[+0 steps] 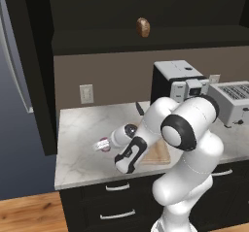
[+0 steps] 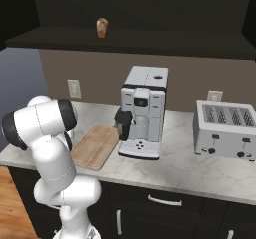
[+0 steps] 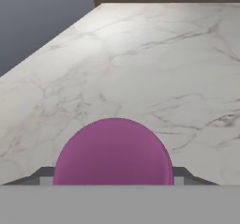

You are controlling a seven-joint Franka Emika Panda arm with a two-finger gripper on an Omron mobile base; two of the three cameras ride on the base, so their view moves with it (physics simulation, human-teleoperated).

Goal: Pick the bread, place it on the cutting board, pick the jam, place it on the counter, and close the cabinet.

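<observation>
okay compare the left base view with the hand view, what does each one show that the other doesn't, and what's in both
Left base view alone: the bread up in the open cabinet, the cutting board partly behind the arm, a coffee machine, a toaster, a wall outlet and the black drawers.

Hand view alone: a close look at the jam's purple-magenta round top, with a dark fingertip at either side of it.

Both: the jam at the gripper, low over the marble counter.
</observation>
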